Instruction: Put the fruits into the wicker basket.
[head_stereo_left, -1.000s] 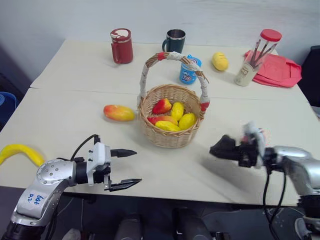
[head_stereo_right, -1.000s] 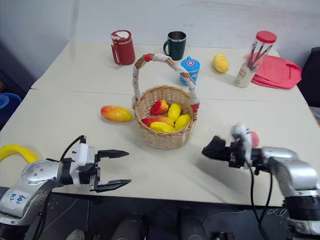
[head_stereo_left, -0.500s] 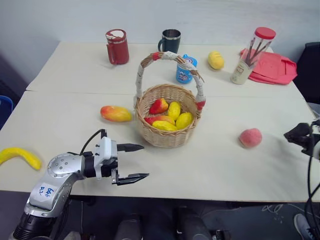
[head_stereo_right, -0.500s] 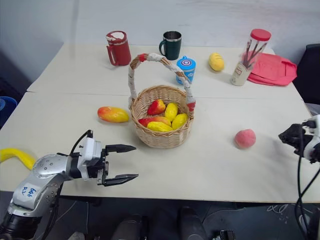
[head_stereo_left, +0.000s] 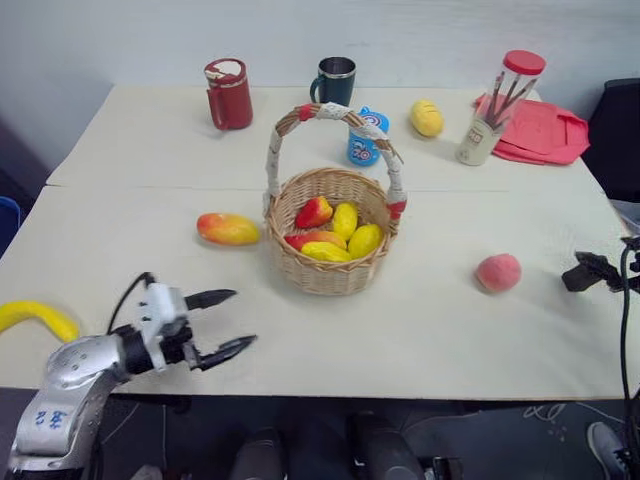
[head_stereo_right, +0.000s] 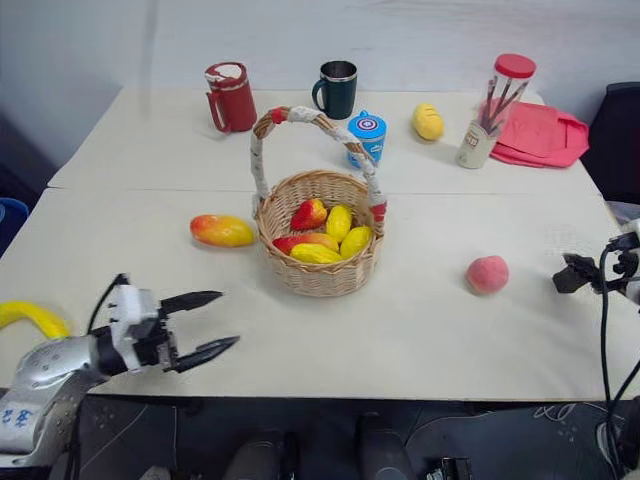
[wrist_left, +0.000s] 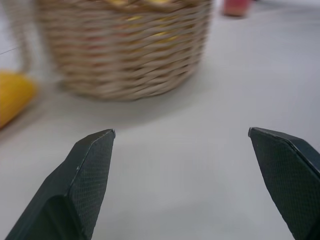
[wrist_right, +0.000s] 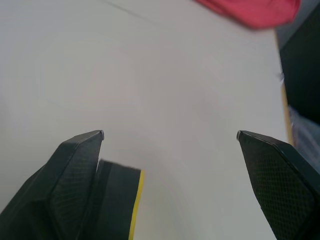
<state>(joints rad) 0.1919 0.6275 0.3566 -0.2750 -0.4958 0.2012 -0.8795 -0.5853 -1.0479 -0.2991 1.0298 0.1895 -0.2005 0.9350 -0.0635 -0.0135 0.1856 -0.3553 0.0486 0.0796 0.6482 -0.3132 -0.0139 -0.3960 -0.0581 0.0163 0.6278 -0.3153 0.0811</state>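
A: Four fruits lie outside the basket (head_stereo_left: 330, 240): the banana (head_stereo_left: 35, 318) at the table's near left edge, the mango (head_stereo_left: 228, 229) just left of the basket, the peach (head_stereo_left: 498, 272) well to its right, and a yellow fruit (head_stereo_left: 427, 118) at the far side near the cups. Several yellow and red pieces are already inside.

B: State of the grippers?

A: The left gripper (head_stereo_left: 222, 323) is spread wide and empty, hovering low over the near table between banana and basket. The right gripper (head_stereo_right: 575, 275) sits at the right table edge beyond the peach; in the right wrist view its fingers (wrist_right: 75, 160) stand far apart with a dark, yellow-edged block showing between them, beside the left finger.

B: Recommended procedure for the next pick?

A: Judged from positions, assign the peach to the right gripper and the mango or banana to the left.
1. Centre the open fingers on either side of the fruit, not above it.
2. Grasp the peach across its widest part; a round body is likely to roll.
3. Lift clear of the arched handle (head_stereo_left: 330, 115) before crossing the rim.
4. Lower inside the rim before letting go.
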